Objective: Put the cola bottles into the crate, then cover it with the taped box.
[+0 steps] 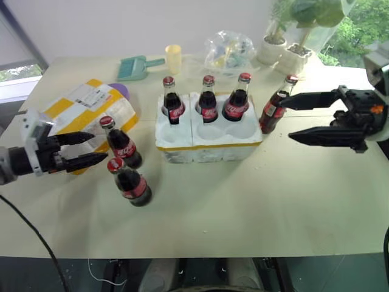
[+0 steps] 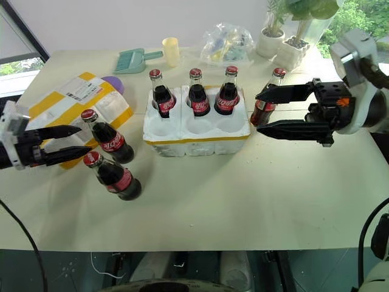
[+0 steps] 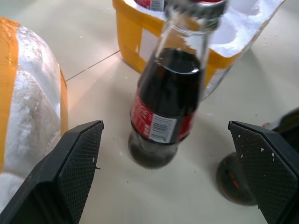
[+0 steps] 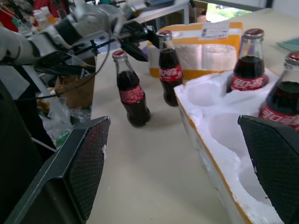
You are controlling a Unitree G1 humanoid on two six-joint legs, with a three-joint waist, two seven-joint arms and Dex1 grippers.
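Bottles (image 1: 207, 98), three of them, stood in the back wells of the crate (image 1: 208, 140). Two more (image 1: 124, 167) stood at its 9 o'clock, near the taped box (image 1: 91, 112); one (image 1: 275, 104) stood at its 3 o'clock. The left gripper (image 1: 85, 150) and right gripper (image 1: 292, 118) reached inward, almost level, jaws wide apart, holding nothing.

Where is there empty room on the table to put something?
The widest bare patch of table runs along the near edge, in front of the crate and the two loose cola bottles. Crowded: between taped box and crate, and the far edge with dustpan, cup, bag, plant pots.
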